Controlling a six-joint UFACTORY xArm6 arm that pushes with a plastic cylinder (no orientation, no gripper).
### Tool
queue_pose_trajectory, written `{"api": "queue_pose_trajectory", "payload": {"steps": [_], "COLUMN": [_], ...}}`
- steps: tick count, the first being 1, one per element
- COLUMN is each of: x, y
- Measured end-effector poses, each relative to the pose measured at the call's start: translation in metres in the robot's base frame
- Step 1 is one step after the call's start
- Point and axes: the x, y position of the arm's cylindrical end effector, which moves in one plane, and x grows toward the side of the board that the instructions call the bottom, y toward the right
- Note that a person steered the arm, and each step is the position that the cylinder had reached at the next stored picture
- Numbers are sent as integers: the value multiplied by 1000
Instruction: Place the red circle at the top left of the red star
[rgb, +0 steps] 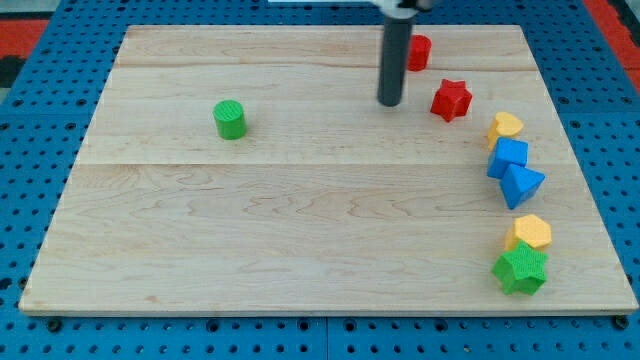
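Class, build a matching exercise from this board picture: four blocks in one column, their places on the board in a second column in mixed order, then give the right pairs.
Column one:
1. green cylinder
2. red star
3. green star
4. red circle

Column two:
A. the view's bottom right corner, just below a yellow block
B. alone on the view's left half
C. near the view's top edge, partly hidden behind the rod
D. just to the view's right of my tip

Pairs: 1-B, 2-D, 3-A, 4-C

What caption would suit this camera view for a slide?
My tip rests left of the red star, with the red circle partly hidden behind the rod.
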Motion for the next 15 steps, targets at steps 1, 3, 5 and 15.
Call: {"api": "queue_pose_trajectory", "payload": {"steps": [1,3,5,15], "x": [-1,-55,-83,-11], "y": [78,35,-39,194]}}
